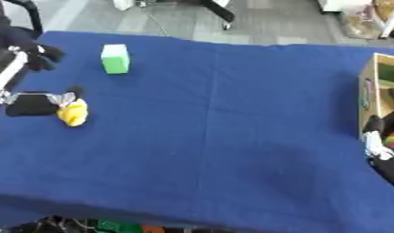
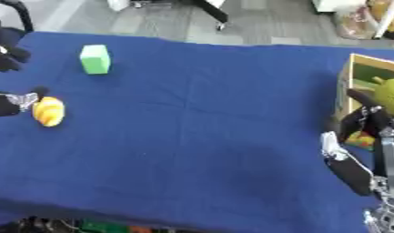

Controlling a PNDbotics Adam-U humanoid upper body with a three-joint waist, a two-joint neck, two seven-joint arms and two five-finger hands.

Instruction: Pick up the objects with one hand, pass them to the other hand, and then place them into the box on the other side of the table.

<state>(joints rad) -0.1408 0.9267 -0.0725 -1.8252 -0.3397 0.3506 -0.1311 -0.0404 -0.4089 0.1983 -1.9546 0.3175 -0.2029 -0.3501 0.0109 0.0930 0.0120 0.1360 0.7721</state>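
A yellow rounded object (image 1: 73, 113) lies on the blue table (image 1: 231, 118) near its left edge. My left hand (image 1: 31, 103) is raised well above the cloth near it, and its pale fingertips (image 1: 63, 98) stay above the object without closing round it. A green block (image 1: 114, 58) stands farther back on the left, apart from the hand. The wooden box (image 2: 348, 79) sits at the right edge with a green round thing (image 2: 387, 96) inside. My right hand (image 2: 349, 167) hangs by the box's near corner, fingers relaxed and holding nothing.
Something small and red-and-yellow (image 2: 361, 139) shows at the box's near side, by my right hand's fingers. Chair legs and grey floor lie beyond the table's far edge. The table's near edge runs along the bottom of both views.
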